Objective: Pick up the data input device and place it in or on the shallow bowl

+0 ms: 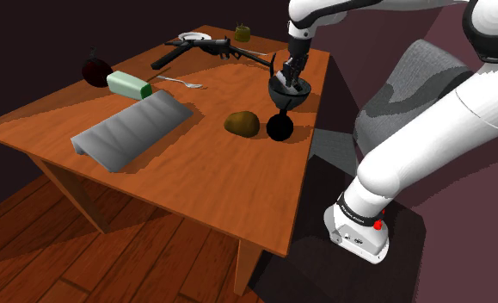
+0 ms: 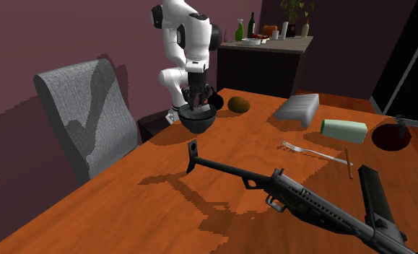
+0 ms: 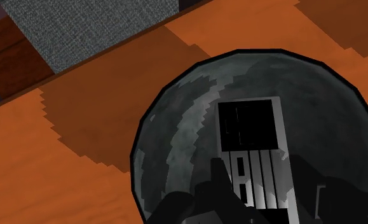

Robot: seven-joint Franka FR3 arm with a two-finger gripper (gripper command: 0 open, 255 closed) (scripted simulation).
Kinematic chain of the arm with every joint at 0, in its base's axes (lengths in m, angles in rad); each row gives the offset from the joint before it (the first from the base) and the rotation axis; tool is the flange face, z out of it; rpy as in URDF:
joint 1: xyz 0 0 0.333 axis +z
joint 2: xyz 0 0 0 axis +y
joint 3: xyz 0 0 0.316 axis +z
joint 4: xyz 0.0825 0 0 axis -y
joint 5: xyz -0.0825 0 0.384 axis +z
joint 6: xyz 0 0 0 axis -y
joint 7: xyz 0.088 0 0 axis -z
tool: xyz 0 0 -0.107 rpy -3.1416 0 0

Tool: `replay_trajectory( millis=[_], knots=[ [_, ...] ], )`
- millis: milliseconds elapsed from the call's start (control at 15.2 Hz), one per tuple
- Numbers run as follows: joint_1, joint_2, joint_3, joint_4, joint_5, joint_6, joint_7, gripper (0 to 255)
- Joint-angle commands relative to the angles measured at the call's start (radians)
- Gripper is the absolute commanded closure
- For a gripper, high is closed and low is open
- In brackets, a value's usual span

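Gripper [image 3: 258,179]: all black, two fingers, clamped on either long side of the keypad [image 3: 249,127], reaching down into the bowl [image 3: 176,127].

Keypad: flat, hard-edged rectangular slab. Upper face is a dark panel, lower face a row of pale upright bars. It is held over the bowl's hollow, inside the rim. Whether its underside already touches the bowl cannot be told.

Bowl: round and shallow, with a dark grey mottled glossy inside and a thin black rim. It stands on the table [image 1: 195,172], close to the edge facing the grey chair [image 2: 84,108].

Table: orange-brown wood grain, smooth and flat.

Chair: woven grey fabric with a padded back.

Brown lump [image 1: 242,123]: rough and oval, lying near the bowl but apart from it.

Hazards, as judged:
- The stiff, flat slab on a smooth curved wall will likely slide or rock once let go, and if released high or tilted it may ride up over the low rim.
- Fingers spreading inside a shallow dish may knock the rim.
- The bowl looks light and sits near the table edge, so a nudge could shove it toward the chair.
- A hasty lift-out may drag the slab with it.
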Motion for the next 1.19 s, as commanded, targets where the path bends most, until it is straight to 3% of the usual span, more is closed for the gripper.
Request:
replay_trajectory(
  millis=[0, 264, 330, 660, 924, 1122],
  knots=[
    [0.000, 0.001, 0.000, -0.002, 0.000, 0.003, 0.000, 255],
    [0.000, 0.001, 0.000, -0.002, 0.000, 0.003, 0.000, 255],
    [0.000, 0.001, 0.000, -0.002, 0.000, 0.003, 0.000, 0],
    [0.000, 0.001, 0.000, -0.002, 0.000, 0.003, 0.000, 0],
    [0.004, -0.014, 0.008, 0.111, 0.004, -0.125, -0.001, 0],
    [0.004, -0.014, 0.008, 0.111, 0.004, -0.125, -0.001, 0]
  ],
)
